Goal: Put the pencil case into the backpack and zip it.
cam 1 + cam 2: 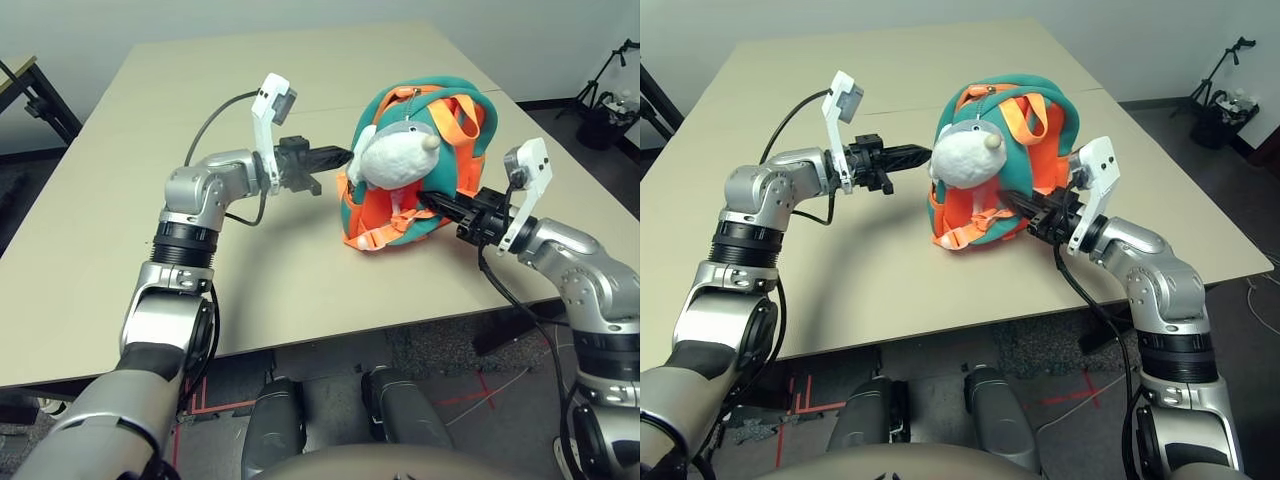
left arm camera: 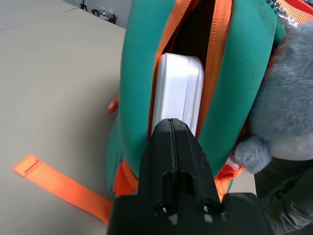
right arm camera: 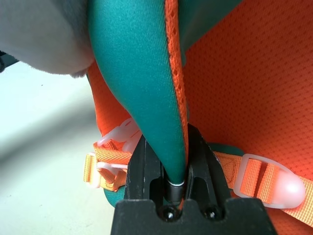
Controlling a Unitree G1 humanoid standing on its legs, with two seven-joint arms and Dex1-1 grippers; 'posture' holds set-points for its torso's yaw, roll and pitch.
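Teal fabric and orange zipper trim frame the opening of the backpack [image 1: 420, 170], which stands on the table [image 1: 150, 150] with a grey-white plush charm [image 1: 395, 155] hanging on its front. The pencil case [image 2: 177, 93] sits upright inside that opening, between the two zipper edges, with its white end face still exposed and the zipper not yet closed.

The left gripper [image 1: 335, 157] has its two black fingers pressed together and holds nothing. It points level at the open side of the backpack, and in the left wrist view the fingertips sit just below the exposed end of the pencil case, close to it or touching; contact cannot be confirmed. The long axis of the pencil case runs into the bag, roughly in line with the direction the left gripper points, so a push along that line appears to be the remaining seating step.

The right gripper [image 3: 175, 171] is clamped on a teal edge of the backpack at the opposite side, steadying the bag. The left arm is the nearer one to the pencil case.
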